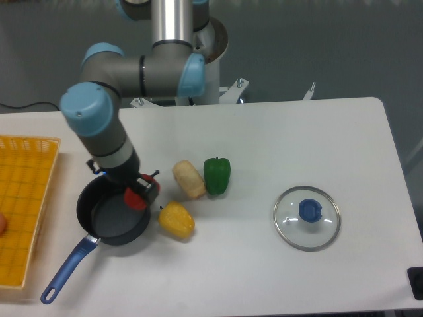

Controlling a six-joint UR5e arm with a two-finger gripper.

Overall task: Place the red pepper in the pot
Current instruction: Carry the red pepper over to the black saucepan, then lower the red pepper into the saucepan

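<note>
The red pepper (136, 197) shows as a small red shape under my wrist, just over the right inner edge of the pot (109, 219). The pot is a dark round saucepan with a long blue handle (67, 269) pointing to the front left. My gripper (140, 193) points down from above and is shut on the red pepper. The wrist hides most of its fingers. I cannot tell whether the pepper touches the pot's floor.
A yellow pepper (176, 220) lies just right of the pot. A beige vegetable (189, 179) and the green pepper (217, 175) stand behind it. A glass lid with a blue knob (307, 217) lies at the right. A yellow basket (23, 198) sits at the left edge.
</note>
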